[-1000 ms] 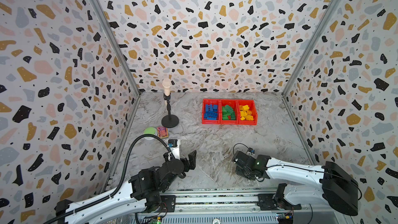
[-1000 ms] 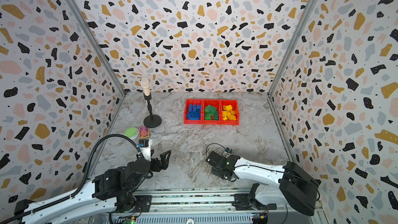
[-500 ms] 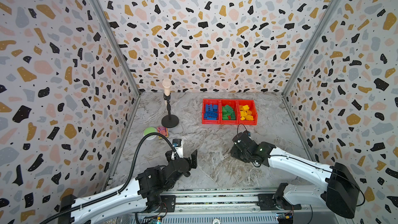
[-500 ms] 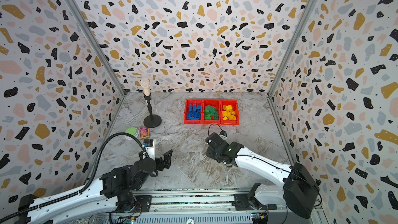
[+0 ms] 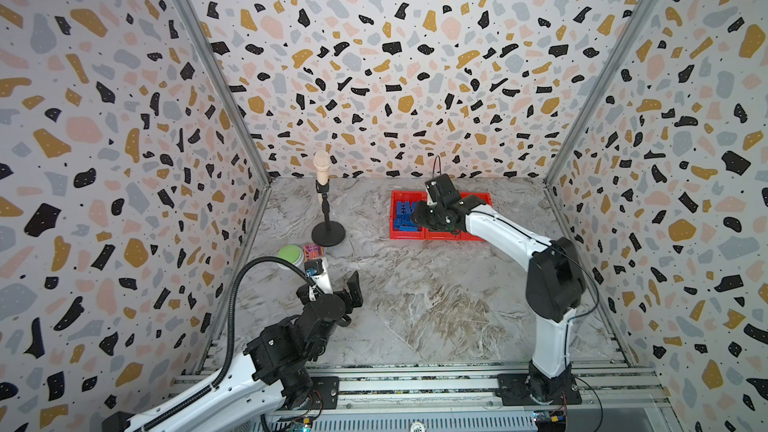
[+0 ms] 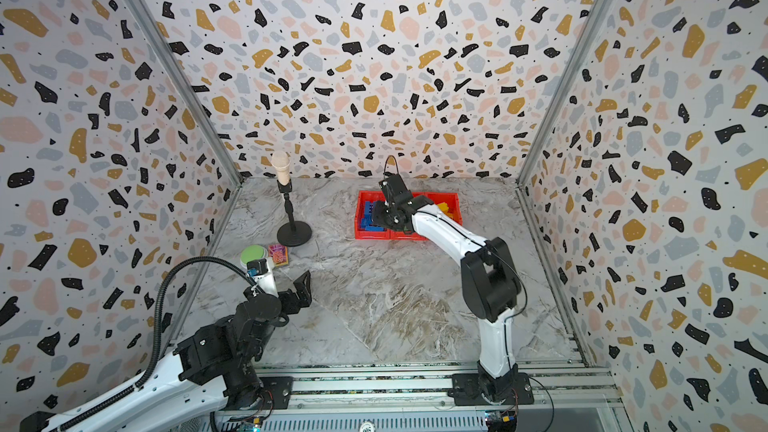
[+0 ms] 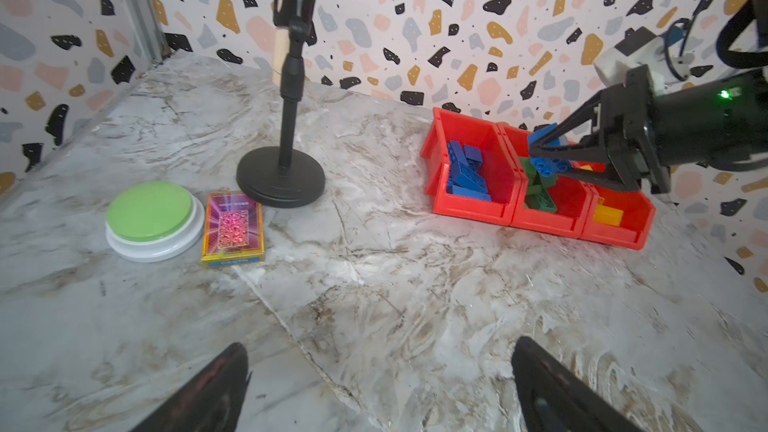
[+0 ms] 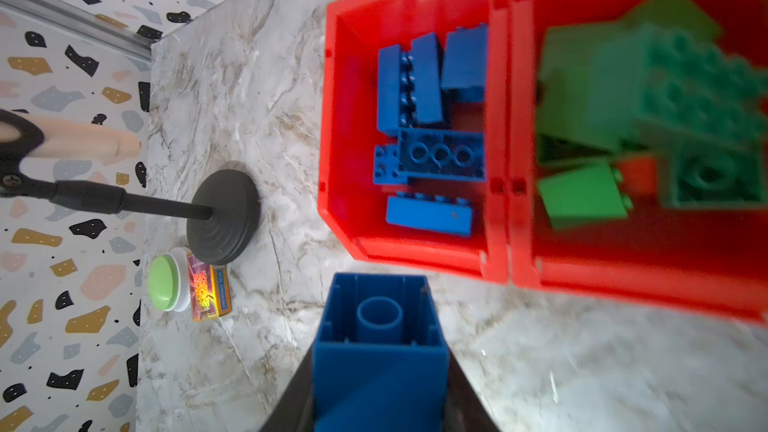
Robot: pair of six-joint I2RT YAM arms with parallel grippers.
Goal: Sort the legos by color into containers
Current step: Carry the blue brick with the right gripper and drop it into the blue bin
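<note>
Three containers (image 5: 405, 236): sitting joined in a row at the back of the worktop (image 5: 415, 305).
Legos (image 7: 467, 176): blue ones are lying in the bin nearest the black stand (image 7: 280, 178), green in the middle, yellow at the far end.
Right gripper (image 7: 535, 147): clamping a blue brick (image 8: 380, 351), hanging above the wall shared by the blue and green bins.
Left gripper (image 7: 380, 357): hovering low over the near worktop, well apart from the bins, jaws spread wide and empty.

Bright, even light, soft shadows; right wrist view blurs the green legos (image 8: 648, 89).
</note>
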